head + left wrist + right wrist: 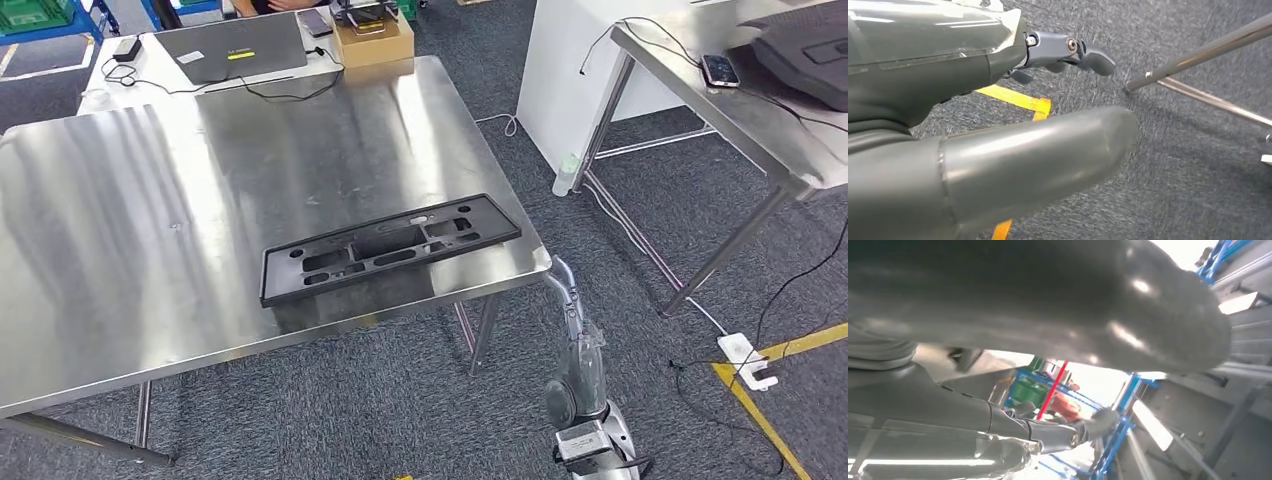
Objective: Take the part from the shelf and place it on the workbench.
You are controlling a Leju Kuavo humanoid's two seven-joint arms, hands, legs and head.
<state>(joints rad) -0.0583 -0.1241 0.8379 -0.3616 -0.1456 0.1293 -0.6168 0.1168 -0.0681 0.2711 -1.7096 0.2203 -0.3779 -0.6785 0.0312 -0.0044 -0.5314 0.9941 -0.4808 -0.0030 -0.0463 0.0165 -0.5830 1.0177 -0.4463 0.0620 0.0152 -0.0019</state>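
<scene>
The black plastic part (pixel 385 247), long and flat with several cut-outs, lies flat on the steel workbench (pixel 150 230) near its front right corner. My right hand (pixel 572 310) hangs beside that corner, below the table edge and apart from the part. In the right wrist view the right hand (pixel 973 420) has its thumb and fingers (pixel 1083 427) stretched out with nothing in them. In the left wrist view my left hand (pixel 948 65) hangs over the grey carpet, fingers (pixel 1088 52) extended and holding nothing.
An open laptop (pixel 235 45), a cardboard box (pixel 375 42) and cables sit at the workbench's far end. A second steel table (pixel 720 100) at the right carries a phone (pixel 720 70) and a dark object. A power strip (pixel 745 360) and yellow floor tape (pixel 790 345) lie on the carpet.
</scene>
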